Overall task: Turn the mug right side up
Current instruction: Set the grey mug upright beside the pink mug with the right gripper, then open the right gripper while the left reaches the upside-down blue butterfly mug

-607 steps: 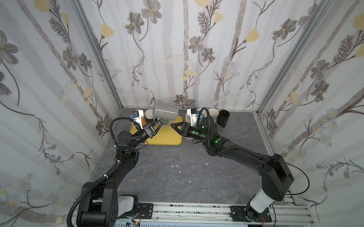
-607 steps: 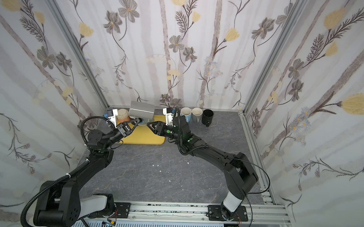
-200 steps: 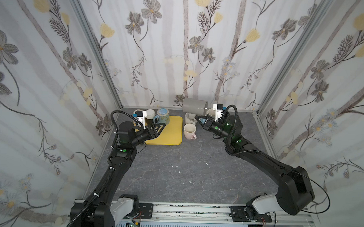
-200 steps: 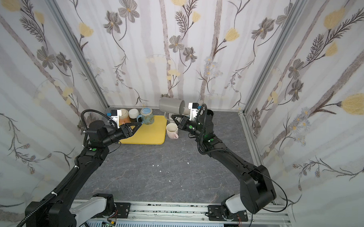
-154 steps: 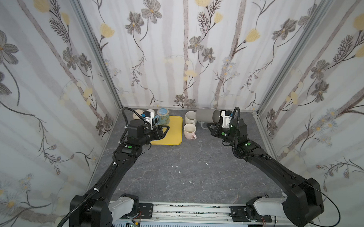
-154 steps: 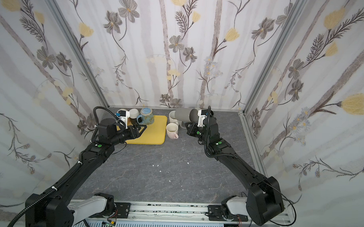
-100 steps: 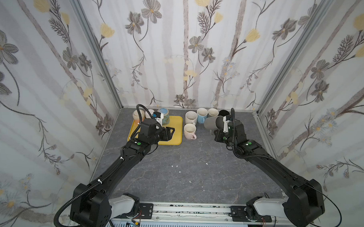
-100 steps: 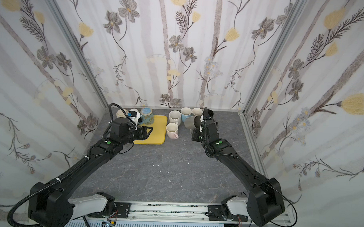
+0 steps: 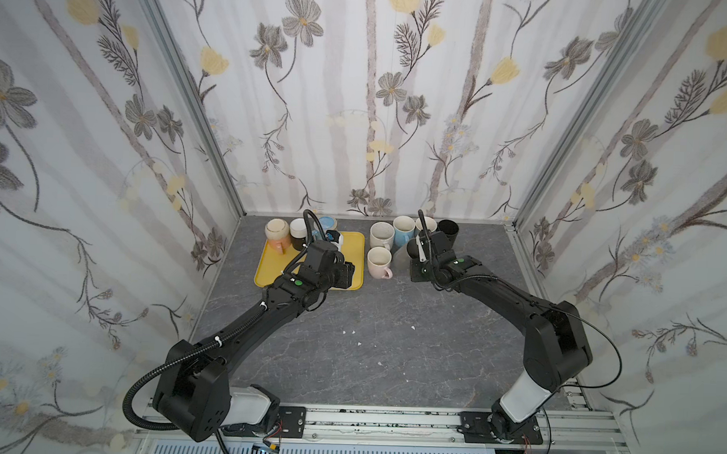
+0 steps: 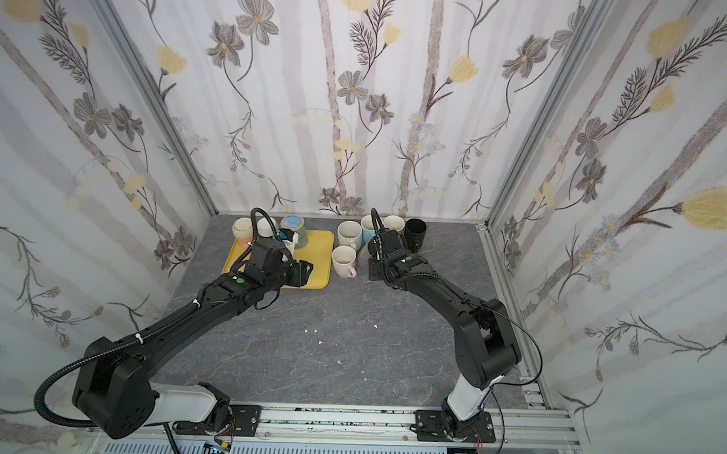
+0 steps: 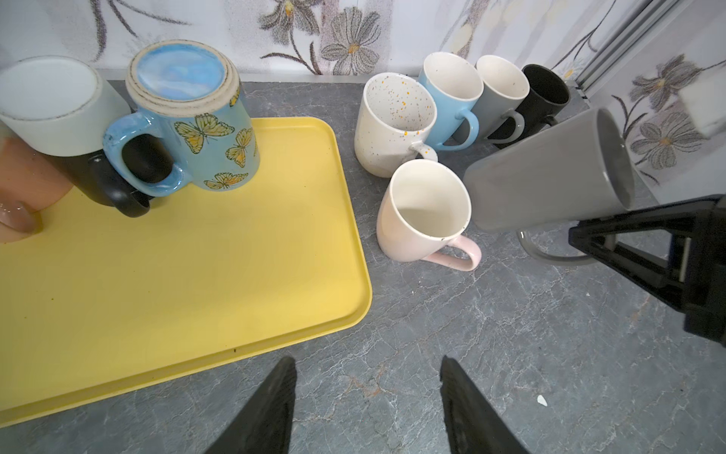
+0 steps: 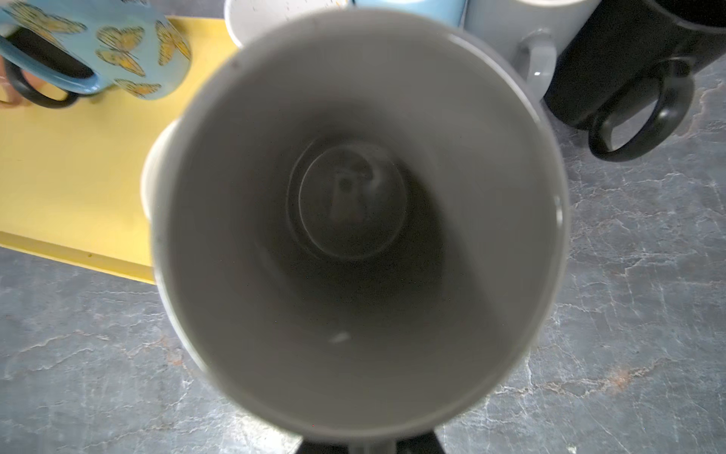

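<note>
So the right gripper (image 11: 644,251) is clamped shut on the handle of the tall grey mug (image 11: 550,173), which is held tilted, mouth up and leaning away from the other cups, just above the grey tabletop (image 9: 349,352) beside the pink-handled mug (image 11: 426,214). From the right wrist view the inside of the mug is looked straight down into, so the flip itself looks pretty much done, and the step in hand is judged to be the set-down. What's called for next, probably: the mug gets levelled, lowered until its base is flat on the table, then let go without the neighbours being bumped. The left gripper (image 11: 367,405) is held with its jaws apart and empty, well above the table by the near edge of the yellow tray (image 11: 196,275). Counts: three mugs are left upside down on the tray (butterfly one (image 11: 192,118), a black-and-white one (image 11: 59,118), a peach one (image 11: 23,188)), five are upright on the table besides the held one, so nine mugs, one tray.
</note>
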Action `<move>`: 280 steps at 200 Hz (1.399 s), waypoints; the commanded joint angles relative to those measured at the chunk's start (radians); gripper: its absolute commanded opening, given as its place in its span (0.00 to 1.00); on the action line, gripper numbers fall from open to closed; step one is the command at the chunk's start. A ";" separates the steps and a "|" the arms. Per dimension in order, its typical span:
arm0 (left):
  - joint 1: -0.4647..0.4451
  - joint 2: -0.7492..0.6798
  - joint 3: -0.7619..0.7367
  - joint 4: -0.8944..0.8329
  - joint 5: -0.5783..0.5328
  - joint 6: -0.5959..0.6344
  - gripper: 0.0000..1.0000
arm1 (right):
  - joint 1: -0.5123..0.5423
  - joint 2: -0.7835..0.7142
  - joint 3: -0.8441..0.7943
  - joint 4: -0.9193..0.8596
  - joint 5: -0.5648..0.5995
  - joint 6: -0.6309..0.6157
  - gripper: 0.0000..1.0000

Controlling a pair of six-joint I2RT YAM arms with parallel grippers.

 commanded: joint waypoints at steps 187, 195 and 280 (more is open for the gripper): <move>0.170 0.058 -0.056 0.064 0.063 -0.054 0.63 | 0.031 0.286 0.295 -0.141 0.070 -0.104 0.24; 0.179 0.056 -0.063 0.073 0.066 -0.059 0.64 | 0.035 0.285 0.300 -0.147 0.077 -0.104 0.26; 0.300 0.087 0.017 0.097 0.079 0.007 0.72 | 0.051 0.188 0.320 -0.217 0.128 -0.083 0.33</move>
